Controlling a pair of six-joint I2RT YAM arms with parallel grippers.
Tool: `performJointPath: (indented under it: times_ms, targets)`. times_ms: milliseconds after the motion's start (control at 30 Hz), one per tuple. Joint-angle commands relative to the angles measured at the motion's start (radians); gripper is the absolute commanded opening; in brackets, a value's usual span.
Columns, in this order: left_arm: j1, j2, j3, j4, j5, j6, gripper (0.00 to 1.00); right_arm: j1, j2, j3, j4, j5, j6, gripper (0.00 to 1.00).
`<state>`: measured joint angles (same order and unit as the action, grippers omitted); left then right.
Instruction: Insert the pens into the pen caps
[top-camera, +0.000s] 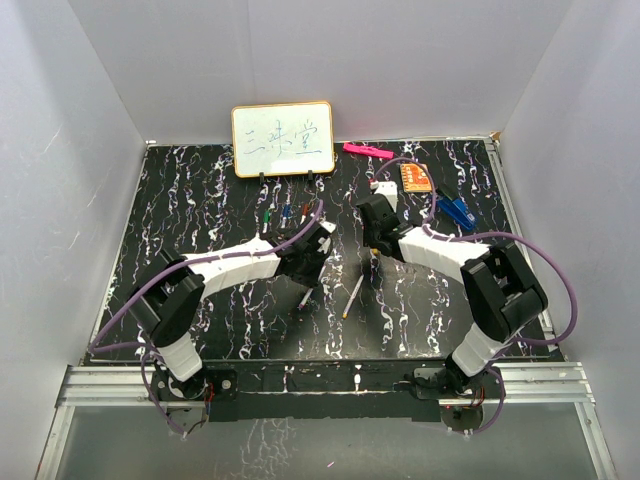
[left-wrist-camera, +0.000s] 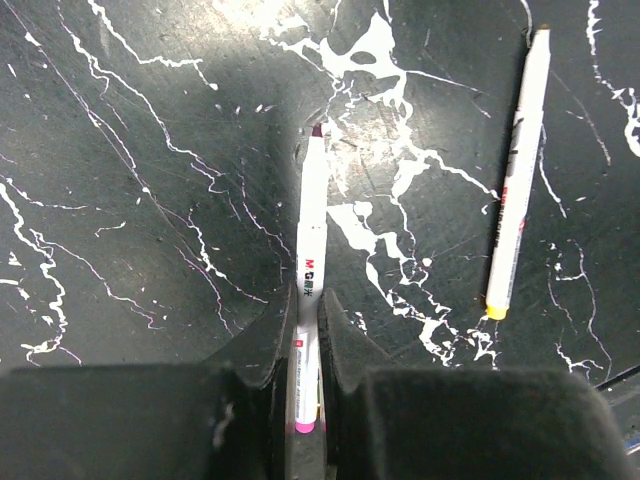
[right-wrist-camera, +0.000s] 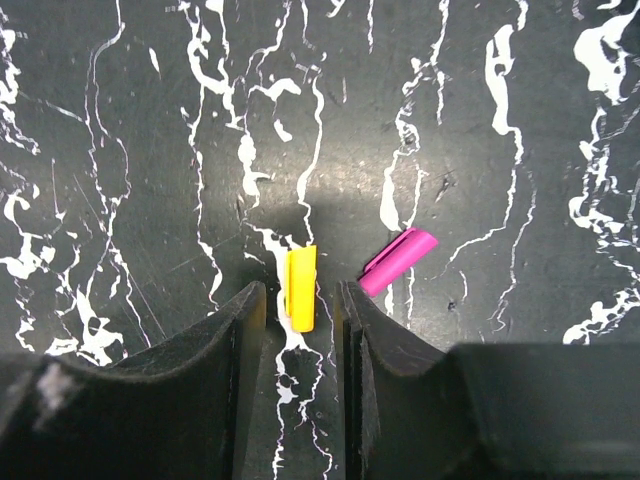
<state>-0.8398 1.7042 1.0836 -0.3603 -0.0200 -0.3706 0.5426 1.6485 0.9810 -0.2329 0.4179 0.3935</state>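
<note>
Yellow cap (right-wrist-camera: 300, 288) lies between right gripper's (right-wrist-camera: 302, 294) jaws; left gripper (left-wrist-camera: 308, 300) clamps pen (left-wrist-camera: 312, 200).

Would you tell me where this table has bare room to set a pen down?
Bare: far left, between whiteboard and table edge; the front strip between the arm bases. Crowded: the centre, with loose pen and caps; around the orange card.

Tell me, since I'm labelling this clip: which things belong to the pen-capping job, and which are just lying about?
Job: held pen in the shut left gripper; loose pen beside it; yellow cap inside the open right gripper; magenta cap next to it.
Lying about: whiteboard; pink marker; orange card.
</note>
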Motion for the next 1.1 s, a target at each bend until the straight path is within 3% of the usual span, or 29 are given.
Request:
performJointPath:
  times_ms: [0, 500, 1067]
  targets:
    - [-0.004, -0.070, -0.017, 0.012, 0.024, -0.006, 0.00, -0.015, 0.015, 0.047, 0.048, -0.048, -0.019, 0.32]
    - [-0.004, -0.088, -0.028, 0.028, 0.025, -0.004, 0.00, -0.054, 0.068, 0.042, 0.081, -0.143, -0.018, 0.34]
    - [-0.004, -0.080, -0.018, 0.022, 0.014, 0.001, 0.00, -0.054, 0.128, 0.037, 0.080, -0.112, -0.007, 0.34]
